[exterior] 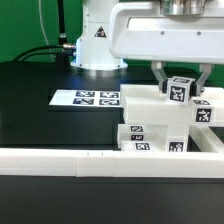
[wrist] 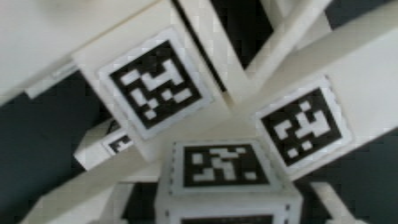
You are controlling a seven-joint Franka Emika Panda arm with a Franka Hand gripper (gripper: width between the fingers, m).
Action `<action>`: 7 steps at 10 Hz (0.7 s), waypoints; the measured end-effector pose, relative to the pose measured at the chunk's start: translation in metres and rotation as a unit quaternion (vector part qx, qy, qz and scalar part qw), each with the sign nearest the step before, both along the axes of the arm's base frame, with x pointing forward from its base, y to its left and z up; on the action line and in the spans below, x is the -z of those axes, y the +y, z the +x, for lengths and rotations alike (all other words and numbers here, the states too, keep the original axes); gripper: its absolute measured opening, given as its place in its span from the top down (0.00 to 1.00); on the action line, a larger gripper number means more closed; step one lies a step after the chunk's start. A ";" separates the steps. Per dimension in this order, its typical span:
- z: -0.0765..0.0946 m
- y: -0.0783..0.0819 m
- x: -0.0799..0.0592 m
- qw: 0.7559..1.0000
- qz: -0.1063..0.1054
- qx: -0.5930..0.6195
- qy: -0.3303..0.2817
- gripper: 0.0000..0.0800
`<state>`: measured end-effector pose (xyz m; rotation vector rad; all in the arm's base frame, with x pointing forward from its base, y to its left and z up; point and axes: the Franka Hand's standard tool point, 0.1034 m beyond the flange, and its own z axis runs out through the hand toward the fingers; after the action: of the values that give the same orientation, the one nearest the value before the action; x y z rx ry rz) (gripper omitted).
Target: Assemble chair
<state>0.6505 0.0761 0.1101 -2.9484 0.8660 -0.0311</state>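
The gripper [exterior: 178,84] is clamped on a tagged white chair piece [exterior: 180,90], holding it just above the stacked chair parts [exterior: 150,125] against the long white rail [exterior: 80,158]. The marker board [exterior: 85,98] lies flat on the black table [exterior: 30,105].

Half-built chair [exterior: 157,124] of chunky white tagged blocks, upright on the black table behind the white rail.

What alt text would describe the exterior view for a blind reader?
The robot's hand grips a tagged white chair piece atop stacked chair parts on a black table. The marker board lies behind; a white rail runs along the front.
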 end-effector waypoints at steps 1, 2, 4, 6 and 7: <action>0.000 0.000 0.000 0.999 0.002 0.038 0.002 0.65; 0.000 0.001 0.001 0.997 0.010 0.082 0.005 0.65; -0.002 0.002 0.002 0.983 0.028 0.182 0.014 0.65; -0.002 0.003 0.002 0.980 0.030 0.194 0.016 0.50; -0.002 0.003 0.002 0.983 0.029 0.182 0.016 0.50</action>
<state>0.6485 0.0796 0.1081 -2.7028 1.3730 0.0212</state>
